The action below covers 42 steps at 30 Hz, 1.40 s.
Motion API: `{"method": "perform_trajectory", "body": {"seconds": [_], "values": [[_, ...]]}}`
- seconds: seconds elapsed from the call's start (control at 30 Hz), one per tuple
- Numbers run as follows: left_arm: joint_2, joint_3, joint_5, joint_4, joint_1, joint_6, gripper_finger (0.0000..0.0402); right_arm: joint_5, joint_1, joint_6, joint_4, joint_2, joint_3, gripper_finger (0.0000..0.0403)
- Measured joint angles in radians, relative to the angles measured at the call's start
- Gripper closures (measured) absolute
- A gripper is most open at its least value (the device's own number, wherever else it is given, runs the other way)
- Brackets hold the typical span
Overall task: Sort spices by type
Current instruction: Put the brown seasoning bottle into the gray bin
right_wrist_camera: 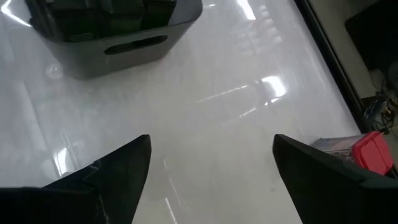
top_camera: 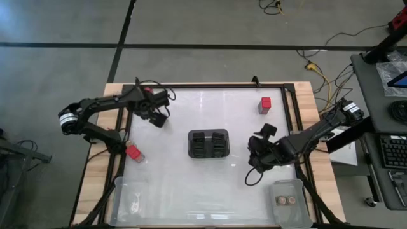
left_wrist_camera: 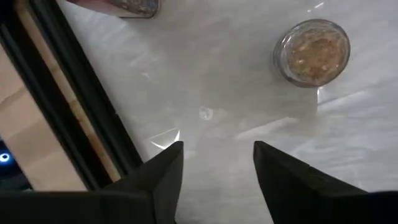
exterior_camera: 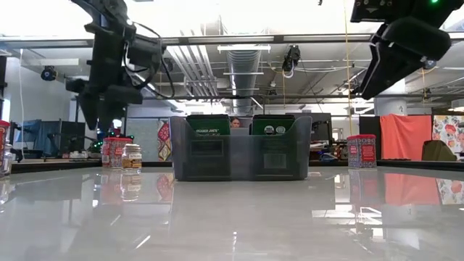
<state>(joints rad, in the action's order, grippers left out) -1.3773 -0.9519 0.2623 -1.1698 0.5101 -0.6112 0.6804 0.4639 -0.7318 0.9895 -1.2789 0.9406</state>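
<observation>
Your left claw (left_wrist_camera: 214, 168) hangs apart and empty above the surface (left_wrist_camera: 249, 106), near a small round jar (left_wrist_camera: 312, 51). Your right claw (right_wrist_camera: 211, 168) (also apart, holding nothing) hovers beside the dark holder (right_wrist_camera: 106, 25).

arms: dark, jointed | white bands | black cables | wedge-shaped claw fingers

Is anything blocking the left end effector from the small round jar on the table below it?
Nothing visible does. The left end effector hangs above bare white tabletop with its fingers apart and empty, and the small round glass jar with tan contents stands just ahead, with only clear surface between them.
</observation>
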Motion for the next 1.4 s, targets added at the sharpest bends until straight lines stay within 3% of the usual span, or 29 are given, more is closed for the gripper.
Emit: {"method": "perform_trajectory", "body": {"seconds": [0.1, 0.33, 0.57, 0.8, 0.93, 1.07, 1.4], "values": [[-0.009, 0.041, -0.008, 0.042, 0.009, 0.001, 0.0259, 0.000, 0.009, -0.002, 0.000, 0.000, 0.000, 0.0083], [-0.018, 0.114, -0.014, 0.193, 0.010, 0.027, 0.0389, 0.000, 0.016, -0.013, 0.000, 0.000, -0.001, 0.0086], [-0.026, 0.130, -0.003, 0.313, 0.010, 0.075, 0.0396, -0.001, 0.016, -0.019, -0.002, 0.000, -0.001, 0.0072], [-0.025, 0.102, 0.002, 0.314, 0.003, -0.071, 0.0396, -0.004, 0.016, -0.017, -0.003, 0.000, 0.005, 0.0064], [-0.010, 0.069, -0.008, 0.281, -0.006, -0.090, 0.0379, -0.003, 0.016, 0.001, -0.003, 0.000, 0.010, 0.0067], [-0.005, 0.044, -0.010, 0.265, -0.013, -0.098, 0.0334, -0.001, 0.016, 0.013, -0.004, 0.000, 0.010, 0.0063], [-0.035, 0.034, -0.042, 0.302, -0.013, -0.008, 0.0149, 0.000, 0.016, 0.025, -0.002, 0.000, 0.008, 0.0067]]}}
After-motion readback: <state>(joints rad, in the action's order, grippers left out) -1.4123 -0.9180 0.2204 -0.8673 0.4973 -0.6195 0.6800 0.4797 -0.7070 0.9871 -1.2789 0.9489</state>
